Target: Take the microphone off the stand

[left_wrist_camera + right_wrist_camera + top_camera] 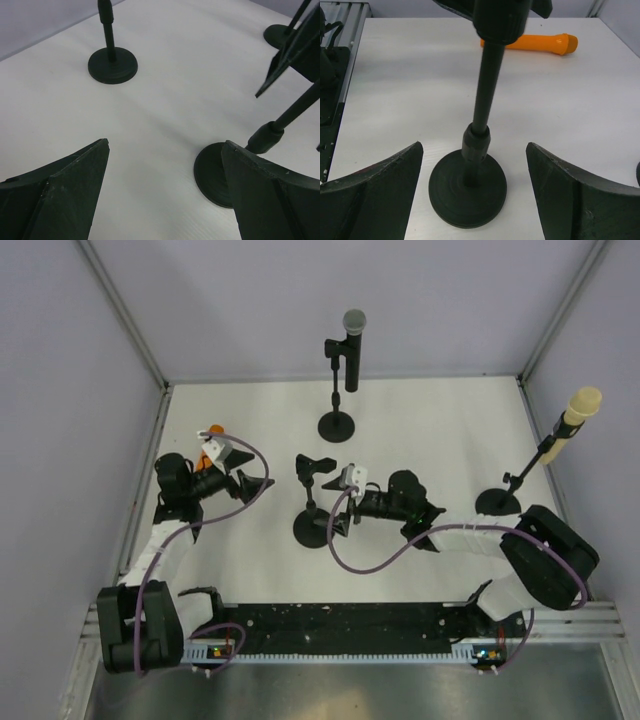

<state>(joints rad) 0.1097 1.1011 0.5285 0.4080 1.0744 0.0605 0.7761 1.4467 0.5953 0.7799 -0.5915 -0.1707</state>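
The right gripper (474,145), jaws released, is straddling the black round-based stand (467,195), soon to close, the orange plastic microphone (530,44) lying far left; the released left gripper (165,144) is probably needing only retreat.

Bright, even light; soft shadow beneath stand (467,187).

White table (430,430), black stand (445,192), orange microphone (530,44), cream microphone (578,410), grey-headed black microphone (352,355), purple cables (372,571)

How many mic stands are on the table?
3: back centre stand with a black microphone, right-edge stand with a cream microphone, empty middle stand. None seems hidden.
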